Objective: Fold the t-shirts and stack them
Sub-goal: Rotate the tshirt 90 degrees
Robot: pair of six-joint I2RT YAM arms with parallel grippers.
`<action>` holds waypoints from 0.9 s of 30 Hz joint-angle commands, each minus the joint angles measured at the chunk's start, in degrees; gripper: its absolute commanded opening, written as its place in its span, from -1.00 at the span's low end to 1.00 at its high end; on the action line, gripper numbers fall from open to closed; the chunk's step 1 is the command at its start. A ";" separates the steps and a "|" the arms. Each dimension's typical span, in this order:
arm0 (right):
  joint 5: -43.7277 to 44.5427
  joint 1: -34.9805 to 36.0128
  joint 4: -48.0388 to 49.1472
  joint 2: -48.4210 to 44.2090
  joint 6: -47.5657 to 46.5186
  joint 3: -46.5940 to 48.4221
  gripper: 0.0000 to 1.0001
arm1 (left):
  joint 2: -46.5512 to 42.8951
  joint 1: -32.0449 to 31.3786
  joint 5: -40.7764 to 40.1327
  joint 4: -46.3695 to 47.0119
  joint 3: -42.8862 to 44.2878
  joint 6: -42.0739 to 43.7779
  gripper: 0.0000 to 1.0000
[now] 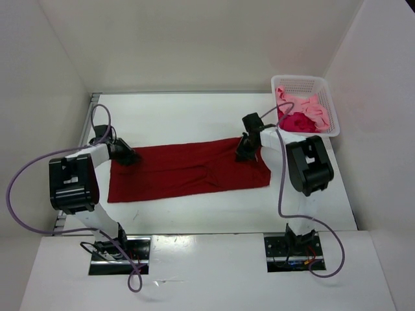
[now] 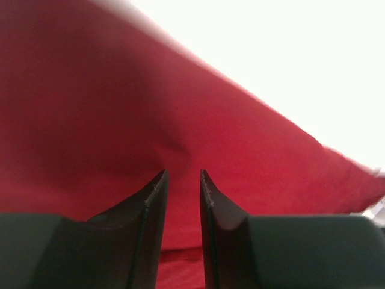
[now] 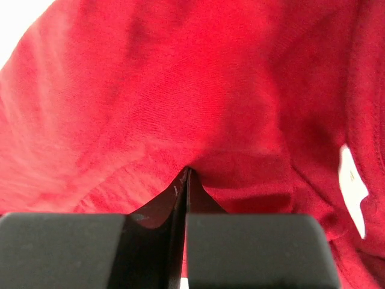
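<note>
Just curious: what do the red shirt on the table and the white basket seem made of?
The dark red t-shirt looks like soft matte knit cloth, perhaps cotton: fine fuzzy texture, soft folds. The basket looks like rigid white plastic: walls are a mesh of small holes.

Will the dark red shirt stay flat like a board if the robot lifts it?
Probably floppy: the dark red shirt puckers where the right gripper pinches it. Likely light too, since it lies thin and flat on the table.
</note>
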 commanded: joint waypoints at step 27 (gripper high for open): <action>-4.06 11.81 -1.13 -4.98 -7.70 29.08 -0.11 | -19.08 -16.95 1.50 -10.31 5.85 7.64 -0.92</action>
